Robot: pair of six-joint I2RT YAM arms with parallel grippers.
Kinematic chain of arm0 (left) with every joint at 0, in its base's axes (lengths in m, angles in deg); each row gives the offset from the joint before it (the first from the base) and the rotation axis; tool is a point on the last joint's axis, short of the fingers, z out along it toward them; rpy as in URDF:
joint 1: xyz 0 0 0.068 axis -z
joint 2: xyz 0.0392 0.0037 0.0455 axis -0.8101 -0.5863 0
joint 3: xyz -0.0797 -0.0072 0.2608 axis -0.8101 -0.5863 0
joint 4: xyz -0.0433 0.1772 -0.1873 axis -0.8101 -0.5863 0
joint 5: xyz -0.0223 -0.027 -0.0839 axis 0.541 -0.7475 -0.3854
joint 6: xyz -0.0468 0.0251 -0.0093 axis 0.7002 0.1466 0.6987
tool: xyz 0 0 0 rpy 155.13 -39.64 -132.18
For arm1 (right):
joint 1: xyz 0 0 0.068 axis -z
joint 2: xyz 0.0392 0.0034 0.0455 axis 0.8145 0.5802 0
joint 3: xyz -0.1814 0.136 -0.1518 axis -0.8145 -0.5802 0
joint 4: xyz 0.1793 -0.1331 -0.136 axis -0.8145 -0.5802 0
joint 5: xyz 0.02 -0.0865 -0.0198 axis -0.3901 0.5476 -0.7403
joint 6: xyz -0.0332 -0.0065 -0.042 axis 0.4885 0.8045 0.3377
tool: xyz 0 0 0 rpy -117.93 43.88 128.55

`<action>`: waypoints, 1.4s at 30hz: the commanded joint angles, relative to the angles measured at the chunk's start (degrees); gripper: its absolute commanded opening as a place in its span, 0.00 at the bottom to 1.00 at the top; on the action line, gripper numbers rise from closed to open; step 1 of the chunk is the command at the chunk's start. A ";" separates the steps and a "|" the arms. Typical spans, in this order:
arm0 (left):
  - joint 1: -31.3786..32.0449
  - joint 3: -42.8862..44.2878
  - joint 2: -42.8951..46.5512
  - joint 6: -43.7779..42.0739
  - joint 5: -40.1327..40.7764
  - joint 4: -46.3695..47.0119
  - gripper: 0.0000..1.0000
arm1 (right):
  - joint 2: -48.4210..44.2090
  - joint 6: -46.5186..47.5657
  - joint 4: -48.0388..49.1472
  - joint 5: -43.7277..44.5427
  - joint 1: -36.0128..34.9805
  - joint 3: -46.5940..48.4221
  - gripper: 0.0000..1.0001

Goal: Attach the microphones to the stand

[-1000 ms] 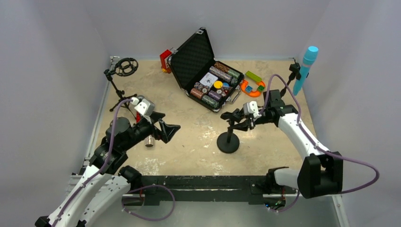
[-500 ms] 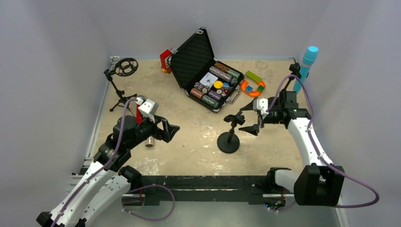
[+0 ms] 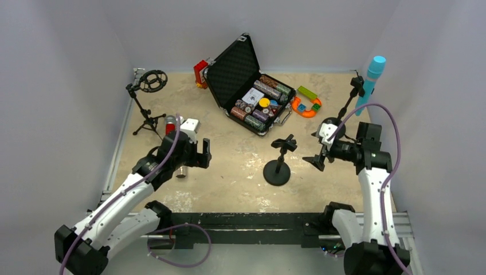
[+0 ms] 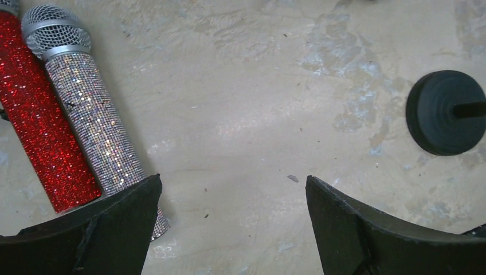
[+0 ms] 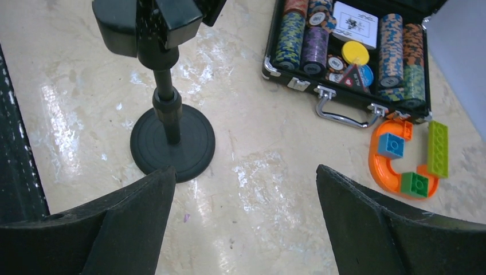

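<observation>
The left tool is being held with its fingers wide apart above the worktop. The lower end of the silver microphone is being hidden by one finger. That microphone is lying flat, pressed side by side against the red microphone. The right tool is also being held apart, near the round-based stand at mid-worktop. Farther back, an open case of chips is being shown. In the far right corner, the light blue microphone is being carried by a slim stand.
</observation>
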 commanded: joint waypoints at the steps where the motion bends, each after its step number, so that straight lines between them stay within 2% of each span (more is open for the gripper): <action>1: -0.45 5.12 -4.35 1.52 7.06 -1.05 0.99 | -3.92 -16.50 4.89 4.03 0.15 0.58 0.95; 7: -2.91 9.45 -14.30 1.52 11.09 -3.11 0.99 | -7.85 -27.75 7.42 0.69 0.15 1.83 0.96; 12: -5.51 12.10 -21.91 1.18 11.99 -2.94 0.97 | -10.69 -30.90 12.13 2.03 0.59 -2.37 0.97; 17: -7.70 14.10 -28.67 2.60 14.08 -4.94 0.93 | -11.08 -31.24 12.35 0.46 1.15 -3.29 0.97; 26: -10.39 15.95 -35.56 3.49 16.39 -6.07 0.72 | -11.33 -31.37 12.24 0.11 1.23 -3.25 0.97; 33: -12.26 17.53 -39.61 5.38 16.80 -7.14 0.72 | -11.51 -31.37 12.46 0.46 1.22 -3.56 0.97; 42: -14.03 18.78 -44.34 7.52 12.94 -7.54 0.68 | -11.25 -31.54 12.50 0.19 1.41 -3.56 0.97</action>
